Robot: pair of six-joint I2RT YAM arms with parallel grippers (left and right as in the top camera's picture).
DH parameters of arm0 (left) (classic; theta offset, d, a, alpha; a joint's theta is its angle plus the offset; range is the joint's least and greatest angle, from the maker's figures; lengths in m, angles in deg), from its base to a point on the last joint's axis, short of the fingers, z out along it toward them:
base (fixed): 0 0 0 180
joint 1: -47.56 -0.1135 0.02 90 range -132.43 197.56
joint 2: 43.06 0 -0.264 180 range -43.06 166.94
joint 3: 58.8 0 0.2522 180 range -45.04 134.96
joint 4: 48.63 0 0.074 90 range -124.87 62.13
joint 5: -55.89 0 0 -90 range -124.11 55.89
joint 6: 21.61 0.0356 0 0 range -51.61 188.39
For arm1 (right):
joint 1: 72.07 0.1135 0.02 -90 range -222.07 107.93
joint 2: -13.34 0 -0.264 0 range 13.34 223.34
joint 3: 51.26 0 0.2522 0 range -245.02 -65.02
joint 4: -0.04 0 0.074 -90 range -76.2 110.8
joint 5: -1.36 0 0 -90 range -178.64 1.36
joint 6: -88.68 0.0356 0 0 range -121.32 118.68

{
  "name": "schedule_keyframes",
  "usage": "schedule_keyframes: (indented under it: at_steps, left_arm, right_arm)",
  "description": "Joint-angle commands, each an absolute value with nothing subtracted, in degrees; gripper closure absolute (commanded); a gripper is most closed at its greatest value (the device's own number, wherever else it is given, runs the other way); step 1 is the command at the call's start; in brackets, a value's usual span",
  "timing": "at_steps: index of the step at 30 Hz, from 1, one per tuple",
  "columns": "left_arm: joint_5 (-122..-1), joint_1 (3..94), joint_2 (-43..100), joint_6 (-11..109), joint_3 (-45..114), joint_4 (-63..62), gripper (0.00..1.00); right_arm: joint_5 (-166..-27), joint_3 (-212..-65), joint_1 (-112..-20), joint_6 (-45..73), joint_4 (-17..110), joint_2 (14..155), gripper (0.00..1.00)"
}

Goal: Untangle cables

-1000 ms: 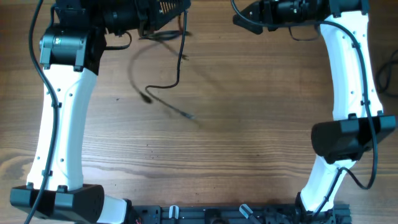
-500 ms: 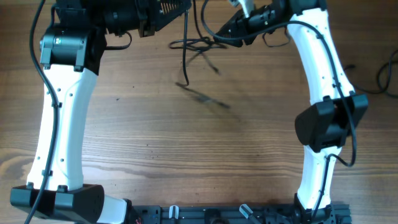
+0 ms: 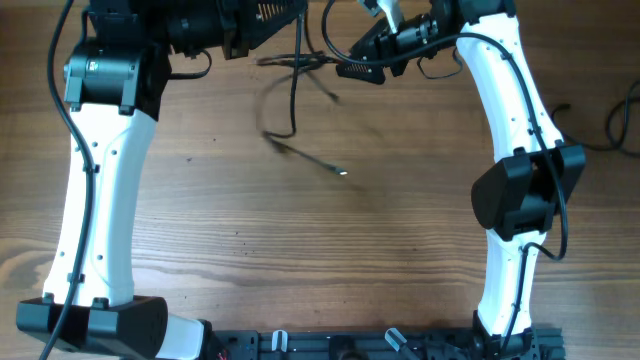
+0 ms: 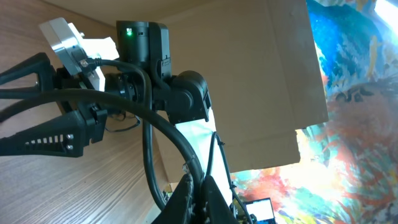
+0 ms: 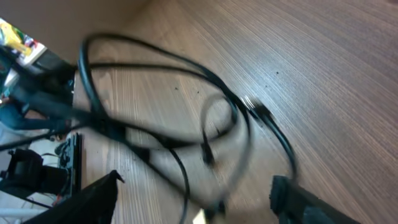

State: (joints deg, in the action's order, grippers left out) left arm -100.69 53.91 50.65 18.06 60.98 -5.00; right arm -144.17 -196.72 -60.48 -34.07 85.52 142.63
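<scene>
The left pincer (image 4: 196, 196) is closed and clamped on the cables (image 3: 300, 63) at the far edge of the desk (image 3: 350, 250), left of centre. From that clamp the cables hang down as a loose knot of thin black loops. One strand drops toward the desk centre and ends in a small plug (image 3: 341, 171). Whether the plug touches the wood cannot be told. The right pincer (image 5: 196, 180) stands just right of the knot with its jaws wide apart. Loops lie between and ahead of the jaws, and nothing is gripped.

Handling, as a judgement: the cords are light, limp and smooth, so they will sag, swing and slip through a loose hold. Take hold of a single strand close to a crossing, or at the plug, which is stiffer and gives purchase. Pull gently, because a hard pull is likely to tighten the knot.
</scene>
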Motion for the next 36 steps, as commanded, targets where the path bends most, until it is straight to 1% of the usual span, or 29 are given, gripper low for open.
schedule_keyframes:
  at_steps: [1,3,4,6,7,8,9,12,14,17,20,22,24,26,29,31,33,36]
  left_arm:
    - [-102.3,53.9,49.4,16.9,61.7,-5.6,0.96]
    - [-102.3,53.9,49.4,16.9,61.7,-5.6,0.96]
    - [-102.3,53.9,49.4,16.9,61.7,-5.6,0.96]
    - [-102.4,53.9,49.4,16.8,61.7,-5.6,0.96]
    - [-102.4,53.9,49.4,16.7,61.7,-5.6,0.96]
    - [-102.5,53.9,49.4,16.7,61.7,-5.6,0.96]
    - [-102.4,53.9,49.4,16.7,61.7,-5.6,0.96]
    - [-101.9,53.6,49.4,17.1,61.7,-5.6,0.96]
    - [-100.3,52.8,49.4,19.4,61.7,-5.5,0.96]
    - [-96.5,51.2,49.4,23.0,61.7,-4.0,0.96]
    - [-88.7,48.9,49.4,24.4,61.7,0.2,0.96]
    - [-78.2,47.3,49.4,29.1,61.7,4.9,0.96]
    - [-63.3,46.5,49.4,31.9,61.7,10.7,0.96]
    - [-48.9,46.4,49.4,33.0,61.7,15.4,0.96]
    - [-30.2,46.4,49.9,33.7,61.7,21.2,0.96]
    - [-21.9,46.4,50.5,33.7,61.7,24.1,0.96]
    - [-16.0,46.4,51.3,33.7,61.7,26.3,0.96]
    - [-10.8,46.0,52.6,33.7,61.7,27.7,0.96]
  right_arm:
    - [-145.9,-196.6,-60.0,-40.3,85.3,143.3,0.17]
    - [-145.3,-196.6,-59.6,-42.1,84.6,143.3,0.18]
    - [-144.6,-196.6,-59.4,-42.0,83.8,143.3,0.21]
    - [-143.7,-196.6,-59.3,-41.8,82.8,143.3,0.37]
    - [-143.7,-196.6,-59.3,-41.7,82.6,143.3,0.47]
    - [-143.8,-196.6,-59.3,-41.6,82.6,143.3,0.53]
    - [-143.7,-196.6,-59.3,-41.6,82.8,143.3,0.63]
    - [-140.5,-196.6,-59.6,-38.0,83.0,143.3,0.81]
    - [-136.6,-196.6,-60.0,-34.0,83.1,143.3,0.96]
    - [-133.1,-196.6,-60.5,-27.8,83.4,143.3,0.96]
    - [-130.6,-196.6,-61.4,-20.6,83.9,143.3,0.96]
    - [-124.8,-196.6,-62.3,-11.2,83.7,143.3,0.96]
    - [-116.3,-196.6,-63.1,-1.1,83.8,143.3,0.96]
    - [-108.6,-196.6,-63.9,6.4,84.2,143.3,0.96]
    - [-103.1,-196.6,-65.4,11.3,84.6,143.3,0.96]
    - [-101.4,-196.6,-66.6,12.9,85.0,143.3,0.96]
    - [-100.1,-196.6,-67.8,14.1,85.3,143.3,0.96]
    - [-98.2,-196.6,-70.2,15.0,86.3,143.3,0.96]
